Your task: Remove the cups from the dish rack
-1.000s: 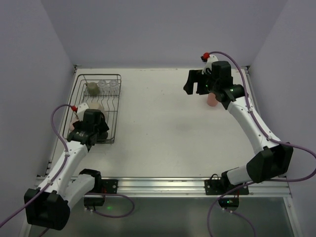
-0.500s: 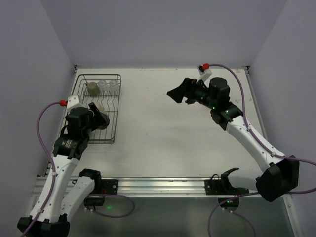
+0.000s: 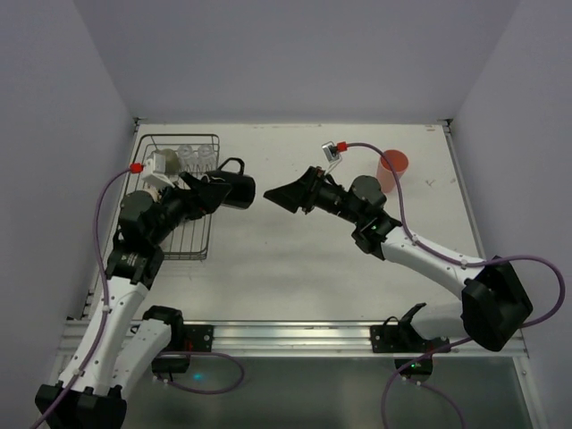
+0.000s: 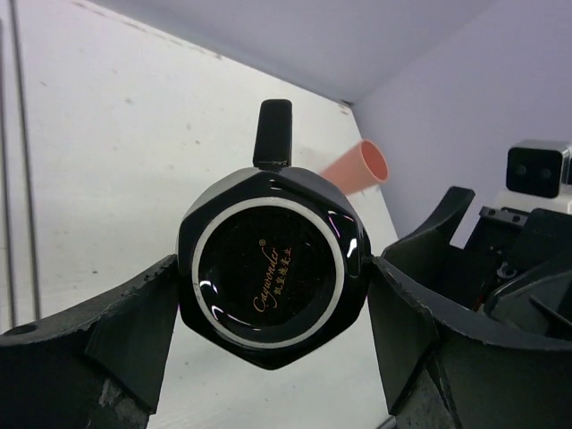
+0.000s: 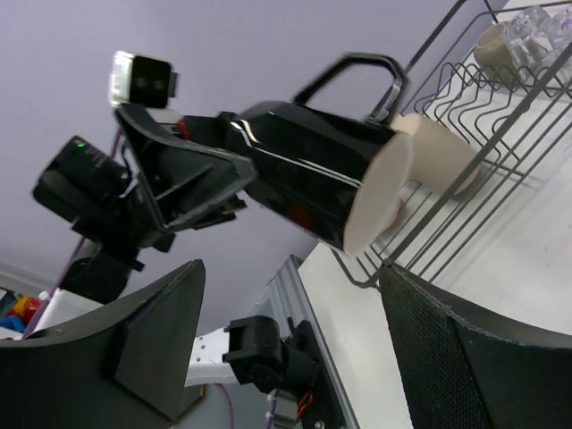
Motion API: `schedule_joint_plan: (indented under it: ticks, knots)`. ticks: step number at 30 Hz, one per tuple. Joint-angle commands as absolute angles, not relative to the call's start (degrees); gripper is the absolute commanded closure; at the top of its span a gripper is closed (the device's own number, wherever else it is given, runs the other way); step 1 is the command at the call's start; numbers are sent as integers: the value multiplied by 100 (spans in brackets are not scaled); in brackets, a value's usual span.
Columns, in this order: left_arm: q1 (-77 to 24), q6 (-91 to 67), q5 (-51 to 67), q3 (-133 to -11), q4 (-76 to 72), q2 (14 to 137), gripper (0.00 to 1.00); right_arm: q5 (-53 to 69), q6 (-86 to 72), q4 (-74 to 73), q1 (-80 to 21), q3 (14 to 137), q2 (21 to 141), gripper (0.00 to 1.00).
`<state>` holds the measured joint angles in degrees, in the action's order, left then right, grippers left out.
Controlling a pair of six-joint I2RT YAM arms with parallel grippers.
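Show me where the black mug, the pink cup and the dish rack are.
black mug (image 4: 268, 273): left wrist view, its base.
pink cup (image 3: 387, 174): top view, its side.
dish rack (image 3: 189, 256): top view, its near rim.

Plain lilac walls (image 3: 295, 54) enclose a white table (image 3: 304, 268) edged by an aluminium rail (image 3: 295, 332).

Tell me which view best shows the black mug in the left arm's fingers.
The right wrist view: the black mug appears side-on, with handle, body and pale mouth. The left wrist view shows only its base and handle end-on between the fingers. The top view shows it small and dark.
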<state>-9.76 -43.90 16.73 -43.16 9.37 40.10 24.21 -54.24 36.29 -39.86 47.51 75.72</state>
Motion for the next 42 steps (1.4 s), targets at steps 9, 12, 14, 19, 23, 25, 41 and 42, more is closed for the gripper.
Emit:
schedule_joint_plan:
  ticks: [9, 12, 14, 19, 23, 25, 41, 42]
  knots:
    - [-1265, -5651, 3349, -3806, -2302, 4368, 87, 2497, -5879, 4447, -4060, 4817, 7778, 22]
    - [-1336, -5739, 3314, -3683, -2408, 4219, 87, 2094, -5915, 4614, -4174, 4537, 7603, 22]
    - [-1388, -5730, 3322, -3630, -2391, 4192, 87, 2091, -5880, 4762, -4245, 4456, 7541, 22]
    - [-1608, -5775, 3419, -3428, -2513, 4254, 83, 2662, -6143, 5500, -4306, 4684, 7813, 35]
    - [-1661, -5626, 3401, -3401, -2391, 4254, 65, 2733, -6459, 5843, -4350, 4930, 8077, 54]
    - [-1661, -5336, 3340, -3550, -2042, 4228, 41, 2681, -6574, 5950, -4359, 4913, 8112, 80]
    - [-1696, -2092, -139, -4677, 2100, 3596, 0, 1020, -2621, -1948, -3131, 8055, 8838, 100]
    - [-1696, -2083, -193, -4589, 2092, 3577, 0, 967, -2454, -2221, -2850, 8286, 9059, 100]
